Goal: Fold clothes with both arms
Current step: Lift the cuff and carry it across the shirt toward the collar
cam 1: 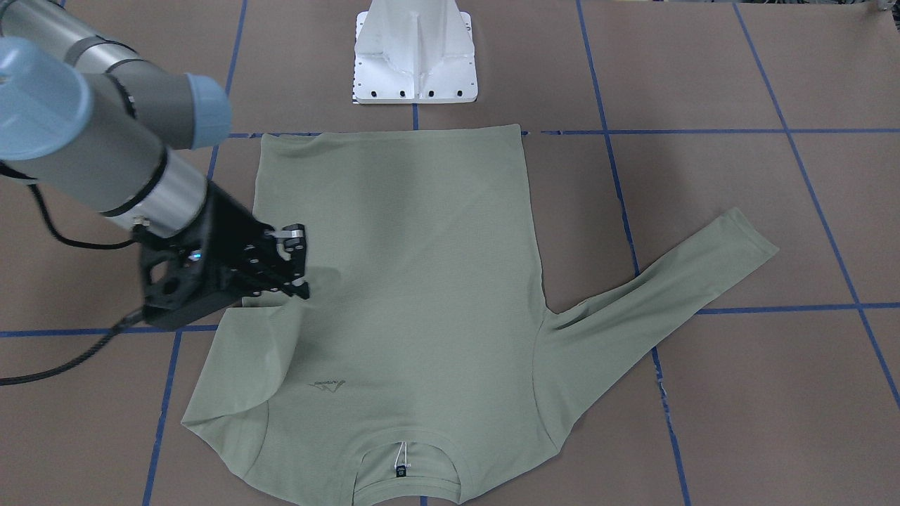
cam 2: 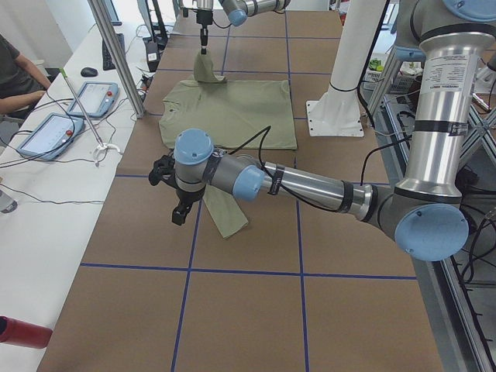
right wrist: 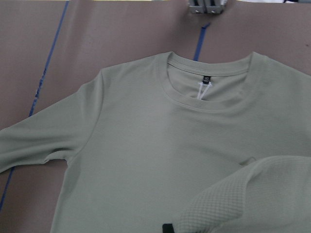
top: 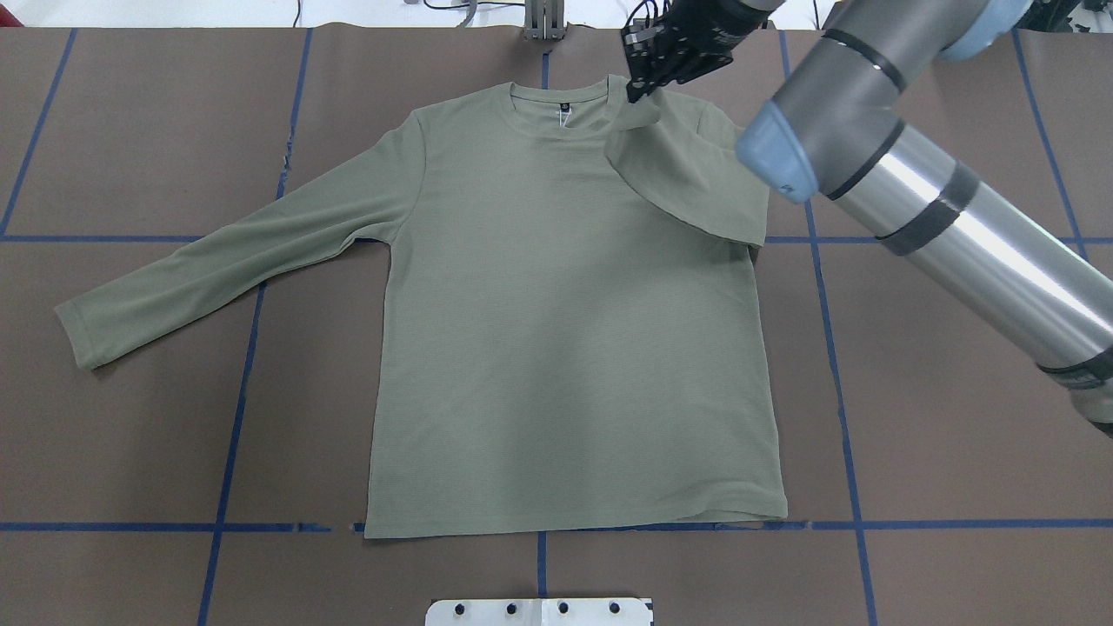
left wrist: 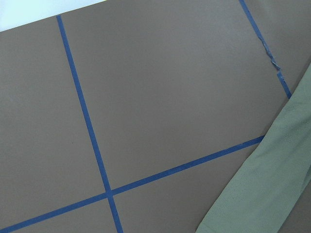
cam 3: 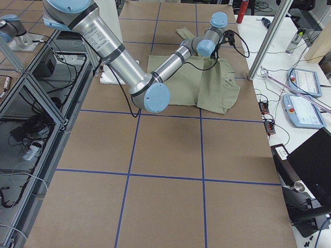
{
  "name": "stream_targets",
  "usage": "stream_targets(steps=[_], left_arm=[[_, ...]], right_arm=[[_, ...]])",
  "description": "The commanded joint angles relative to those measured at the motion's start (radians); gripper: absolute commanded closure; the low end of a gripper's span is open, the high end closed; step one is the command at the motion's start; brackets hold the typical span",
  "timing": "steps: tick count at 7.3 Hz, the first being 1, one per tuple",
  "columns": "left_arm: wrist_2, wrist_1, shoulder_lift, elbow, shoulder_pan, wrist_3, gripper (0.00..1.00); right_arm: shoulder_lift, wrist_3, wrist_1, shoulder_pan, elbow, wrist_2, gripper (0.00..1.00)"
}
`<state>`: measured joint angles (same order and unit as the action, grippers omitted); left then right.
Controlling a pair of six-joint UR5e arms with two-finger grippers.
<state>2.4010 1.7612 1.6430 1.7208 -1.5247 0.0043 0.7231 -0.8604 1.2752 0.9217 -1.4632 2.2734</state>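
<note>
The pale sage-green shirt [top: 565, 304] lies flat, front up, on the brown table, its collar and tag [cam 1: 401, 471] on the side away from the robot. My right gripper [top: 639, 83] is shut on the shirt's left sleeve [top: 687, 174], held lifted and folded in over the chest. It also shows in the front-facing view [cam 1: 299, 263]. The other sleeve [top: 226, 261] lies stretched out flat. My left gripper [cam 2: 180, 211] hovers beside that sleeve's cuff. It is open. The left wrist view shows only the sleeve's edge [left wrist: 272, 189].
The white pedestal base [cam 1: 415, 56] stands at the robot's side of the table, just past the shirt's hem. Blue tape lines [top: 243, 382] cross the brown surface. A side desk with tablets [cam 2: 46, 132] and a metal post [cam 2: 116, 54] run along the operators' side.
</note>
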Motion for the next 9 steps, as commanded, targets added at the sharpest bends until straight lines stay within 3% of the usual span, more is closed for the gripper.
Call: stream_targets(steps=[1,3,7,8,9], left_arm=[[0.000,0.001,-0.005,-0.003,0.000,0.000,0.00],[0.000,0.000,-0.006,-0.004,0.000,0.000,0.00],[0.000,0.000,0.000,-0.001,0.000,-0.003,0.00],[0.000,-0.002,0.003,-0.006,0.001,-0.003,0.00],[0.001,0.000,0.003,-0.006,0.001,-0.003,0.00]], right_arm=[[-0.100,-0.005,0.000,-0.131,0.081,-0.159,1.00],[-0.135,-0.003,0.000,-0.176,0.145,-0.210,1.00],[-0.270,0.003,-0.011,-0.230,0.377,-0.281,1.00],[-0.295,0.003,-0.045,-0.262,0.415,-0.343,1.00],[-0.316,-0.003,-0.168,-0.308,0.469,-0.409,0.76]])
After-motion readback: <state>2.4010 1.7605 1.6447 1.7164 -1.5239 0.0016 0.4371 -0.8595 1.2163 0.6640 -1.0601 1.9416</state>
